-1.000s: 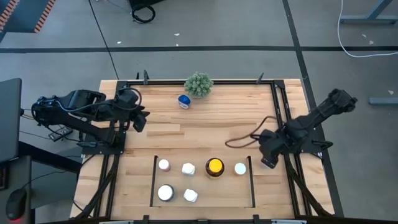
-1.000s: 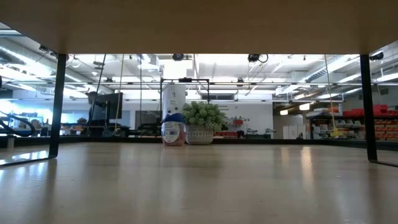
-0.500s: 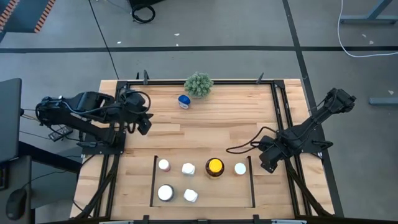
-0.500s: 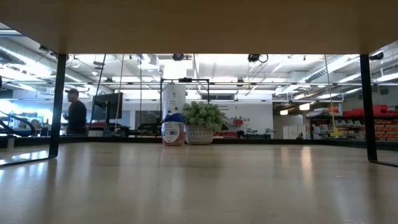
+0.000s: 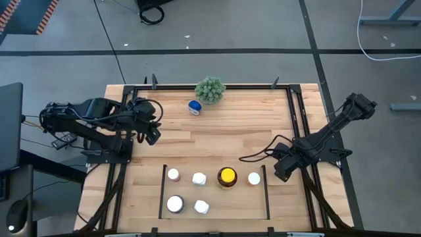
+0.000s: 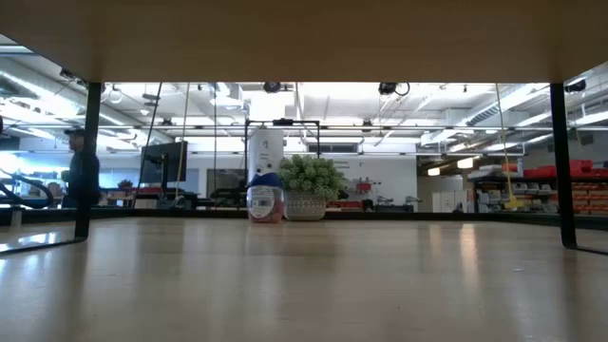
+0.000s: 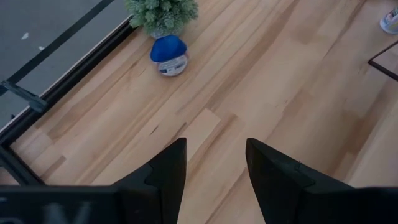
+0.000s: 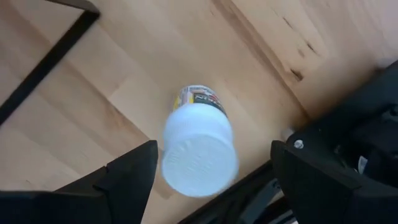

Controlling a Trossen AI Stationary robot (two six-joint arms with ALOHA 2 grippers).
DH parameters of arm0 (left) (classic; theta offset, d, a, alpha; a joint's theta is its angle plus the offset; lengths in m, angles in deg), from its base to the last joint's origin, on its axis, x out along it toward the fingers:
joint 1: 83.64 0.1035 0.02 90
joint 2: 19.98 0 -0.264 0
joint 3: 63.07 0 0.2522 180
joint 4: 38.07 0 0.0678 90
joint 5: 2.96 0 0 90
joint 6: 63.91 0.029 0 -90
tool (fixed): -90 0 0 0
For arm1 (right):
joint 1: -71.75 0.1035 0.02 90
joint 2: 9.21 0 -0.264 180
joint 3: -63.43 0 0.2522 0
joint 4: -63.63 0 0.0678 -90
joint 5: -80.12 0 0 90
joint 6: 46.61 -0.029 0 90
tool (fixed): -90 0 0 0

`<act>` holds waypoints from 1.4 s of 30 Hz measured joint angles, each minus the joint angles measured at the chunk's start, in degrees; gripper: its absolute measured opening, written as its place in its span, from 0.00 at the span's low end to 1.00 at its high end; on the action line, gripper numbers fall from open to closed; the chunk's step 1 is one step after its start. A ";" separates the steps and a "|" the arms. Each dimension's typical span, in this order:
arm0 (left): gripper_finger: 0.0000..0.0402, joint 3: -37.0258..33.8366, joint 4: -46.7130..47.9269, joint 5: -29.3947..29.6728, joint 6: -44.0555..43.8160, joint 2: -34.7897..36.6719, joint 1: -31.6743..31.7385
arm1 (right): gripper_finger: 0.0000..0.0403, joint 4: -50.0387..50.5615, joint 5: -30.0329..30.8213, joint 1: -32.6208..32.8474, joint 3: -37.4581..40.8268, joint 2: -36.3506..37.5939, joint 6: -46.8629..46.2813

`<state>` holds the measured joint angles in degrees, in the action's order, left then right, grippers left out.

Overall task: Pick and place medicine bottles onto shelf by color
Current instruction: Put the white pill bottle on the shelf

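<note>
Shelf [image 5: 162,191]: I count six medicine bottles inside the black strips: white caps at [image 5: 173,174], [image 5: 198,178], [image 5: 254,178], [image 5: 175,204], [image 5: 201,207], plus the amber bottle with the yellow cap [image 5: 227,177].
Blue bottle [image 5: 195,106]: the one bottle I see outside the shelf, at the far edge just beside the green plant [image 5: 210,89].
Right gripper [image 5: 281,170]: jaws wide and holding nothing; its wrist camera shows the end white bottle [image 8: 199,148] standing free between the fingers.
Left gripper [image 7: 214,158]: part open, empty, above bare wood and facing the blue bottle [image 7: 168,54].
Just changed: over the last second the right gripper has come down, and the left has hardly shifted. I read the white bottle as next.
Hard to make out: labels, so colour grouping rests on caps alone; the low view shows the shelf only from below and neither arm.
Background: a person [image 6: 82,171] stands far off in the room.
</note>
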<state>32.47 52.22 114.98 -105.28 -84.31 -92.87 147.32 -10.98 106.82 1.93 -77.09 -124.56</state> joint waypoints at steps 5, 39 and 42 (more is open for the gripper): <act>0.43 0.00 0.00 0.02 -0.29 -0.01 0.02 | 0.79 -4.80 -2.71 0.00 2.23 -0.04 -0.62; 0.43 -0.04 2.29 -0.60 -0.26 0.06 0.02 | 0.52 -2.87 -6.38 -0.04 1.82 -0.06 -3.90; 0.43 -0.04 3.13 -0.94 -0.57 0.08 0.00 | 0.53 -0.97 -7.13 -0.04 -0.72 -0.04 -4.86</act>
<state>32.42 55.35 114.04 -105.85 -84.22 -92.87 146.35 -18.11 106.77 1.21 -77.13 -129.42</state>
